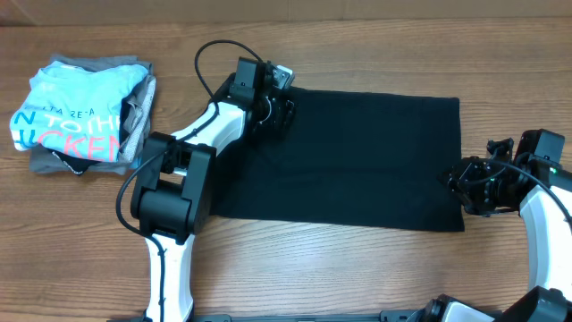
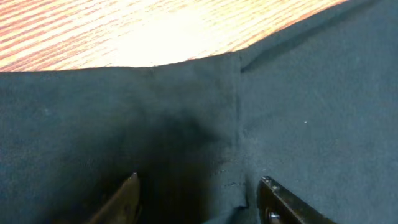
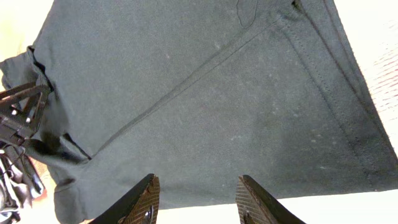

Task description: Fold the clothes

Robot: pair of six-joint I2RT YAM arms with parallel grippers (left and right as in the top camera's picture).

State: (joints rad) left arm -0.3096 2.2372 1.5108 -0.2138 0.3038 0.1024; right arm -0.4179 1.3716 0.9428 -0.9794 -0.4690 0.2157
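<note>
A black garment [image 1: 357, 161] lies flat on the wooden table as a wide rectangle. My left gripper [image 1: 284, 112] is open at its far left corner, pressed low on the fabric. In the left wrist view the fingers [image 2: 199, 180] straddle a stitched seam of the black cloth [image 2: 311, 112]. My right gripper [image 1: 456, 183] is open at the garment's right edge, near the front corner. In the right wrist view its fingers [image 3: 198, 180] hover over the hem of the cloth [image 3: 186, 81], holding nothing.
A stack of folded clothes [image 1: 85, 112], with a teal printed shirt on grey ones, sits at the far left. Bare wooden table [image 1: 357, 268] lies in front of the garment. The left arm's gripper shows in the right wrist view [image 3: 18, 118].
</note>
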